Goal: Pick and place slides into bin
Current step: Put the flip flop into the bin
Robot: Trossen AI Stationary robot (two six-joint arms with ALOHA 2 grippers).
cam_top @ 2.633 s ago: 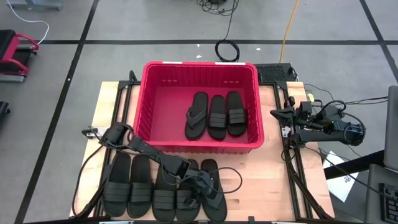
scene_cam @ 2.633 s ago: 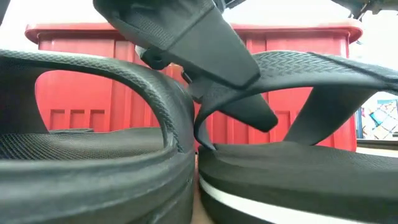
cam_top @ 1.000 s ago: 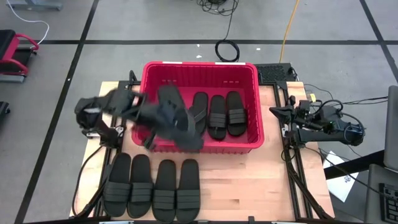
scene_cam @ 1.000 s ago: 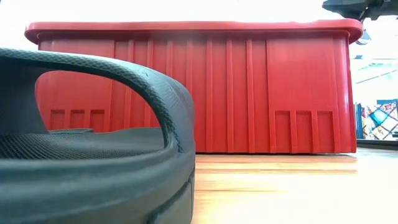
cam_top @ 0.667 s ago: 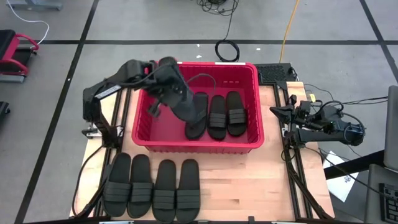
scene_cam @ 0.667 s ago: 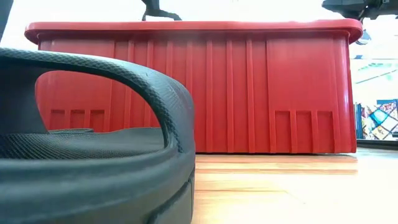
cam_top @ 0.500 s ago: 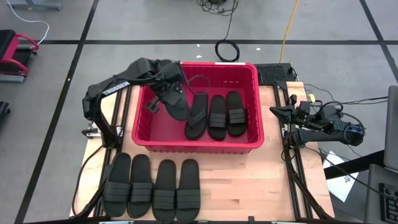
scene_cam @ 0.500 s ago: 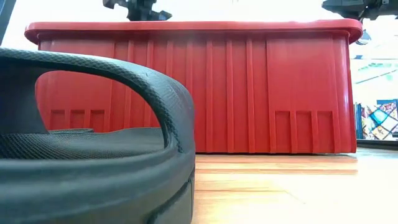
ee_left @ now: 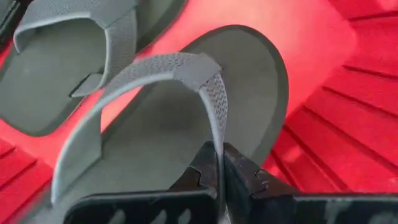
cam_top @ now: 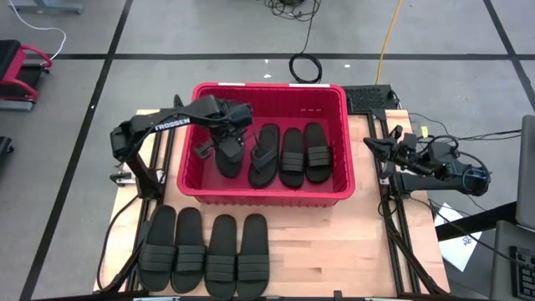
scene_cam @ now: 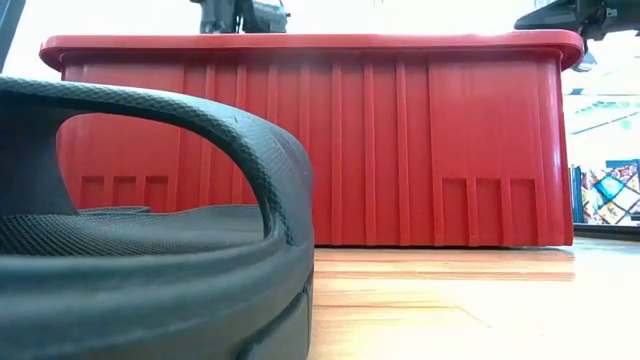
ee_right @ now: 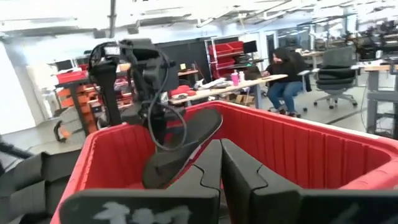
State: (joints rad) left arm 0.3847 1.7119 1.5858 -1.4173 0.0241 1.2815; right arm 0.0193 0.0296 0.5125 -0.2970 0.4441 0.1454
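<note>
Half done, judging from the high view: counting three slides (cam_top: 292,156) lying side by side in the right part of the bin (cam_top: 267,86), and seeing a fourth, a flip-flop (cam_top: 231,156), hanging inside its left part from the left arm (cam_top: 167,124). Counting four more in a row (cam_top: 205,251) on the wooden surface (cam_top: 334,251) in front of the bin. Finding the right arm (cam_top: 426,167) parked off the surface's right edge.

Looking level across the surface: catching the bin's ribbed wall, a near strap, and parts of both arms above the rim.

Peering past the left jaws: pinching shut on the flip-flop's thong strap (ee_left: 214,106), sole over the red floor just beside another sandal; not telling whether touching down.

Looking past the right jaws: closed on nothing, pointing at the bin, the flip-flop dangling tilted inside.

Reading this as the placing step; next calling for lowering, letting go, then lifting clear of the rim without snagging the strap.

Beyond: grey floor (cam_top: 84,100) with dark lines, a coiled cable (cam_top: 306,67), a person (ee_right: 286,78) sitting at a desk, a chair (ee_right: 336,68).
</note>
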